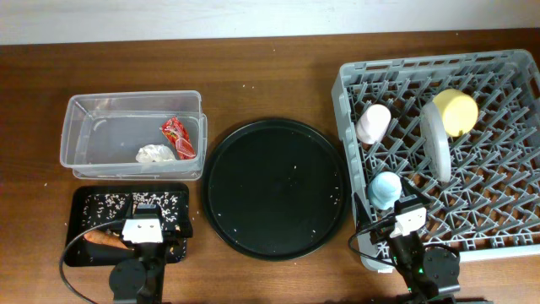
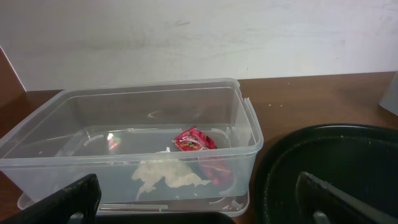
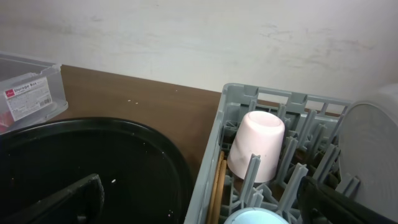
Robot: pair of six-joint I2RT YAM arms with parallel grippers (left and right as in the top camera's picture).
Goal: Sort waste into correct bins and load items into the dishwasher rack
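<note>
The clear tub [image 1: 84, 135] holds the red wrapper [image 1: 178, 138] and the white tissue [image 1: 153, 154]; both also show in the left wrist view, wrapper [image 2: 194, 140] and tissue [image 2: 168, 174]. The small black tray [image 1: 84, 203] holds pale grains [image 1: 110, 203] and the carrot [image 1: 105, 241]. The grey rack [image 1: 506, 203] holds the pink cup [image 1: 373, 123], blue cup [image 1: 386, 189], yellow bowl [image 1: 456, 112] and pale plate [image 1: 435, 142]. My left gripper [image 2: 196, 199] is open and empty over the small tray. My right gripper [image 3: 199, 199] is open and empty at the rack's front left corner, near the blue cup [image 3: 255, 218].
The large round black tray [image 1: 274, 187] lies between the bins and the rack, with a few crumbs on it. It fills the lower left of the right wrist view [image 3: 93, 149]. Bare wooden table runs along the back.
</note>
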